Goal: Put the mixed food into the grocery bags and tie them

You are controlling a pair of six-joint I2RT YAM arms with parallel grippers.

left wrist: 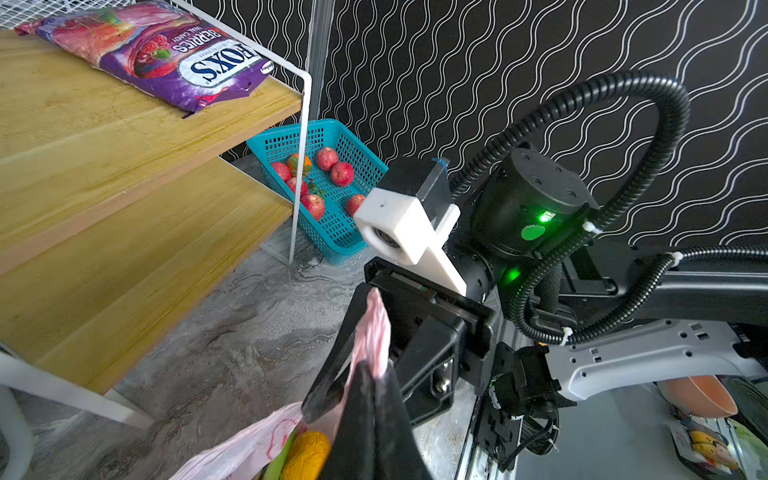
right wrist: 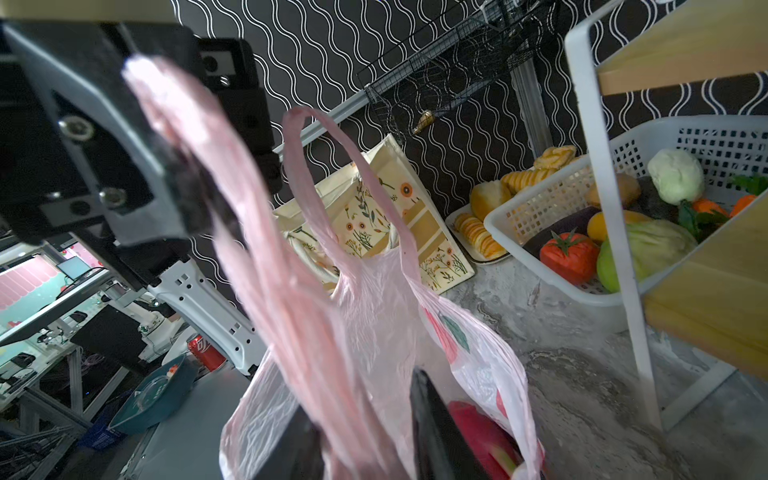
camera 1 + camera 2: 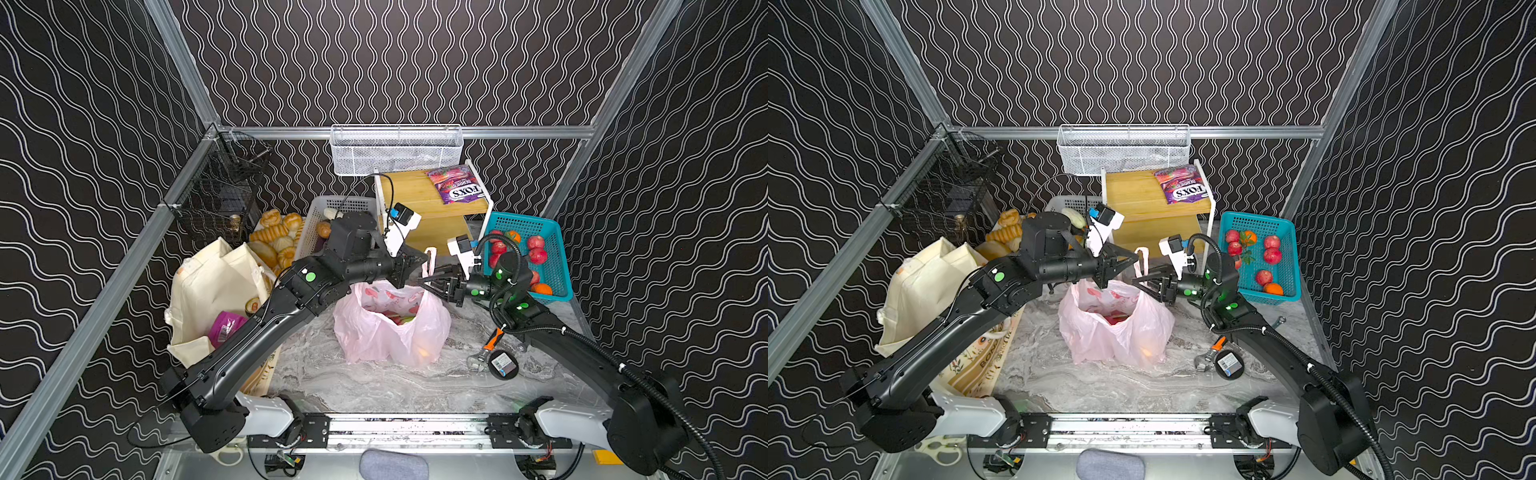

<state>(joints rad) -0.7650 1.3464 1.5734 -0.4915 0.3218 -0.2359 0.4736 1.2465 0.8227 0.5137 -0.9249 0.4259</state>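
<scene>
One pink bag point(image 3: 374, 332), two handles point(image 2: 297, 113): left pincer point(image 3: 422, 261) clamps one, right pincer point(image 3: 424, 281) half-open around it.

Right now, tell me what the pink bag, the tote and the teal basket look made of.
The pink bag: thin plastic film, slightly glossy; translucent and crinkled, contents showing through.
The tote: cream cloth, matte, probably canvas; it slumps in soft folds.
The teal basket: rigid plastic, likely moulded; an even grid of holes, faint sheen.
</scene>
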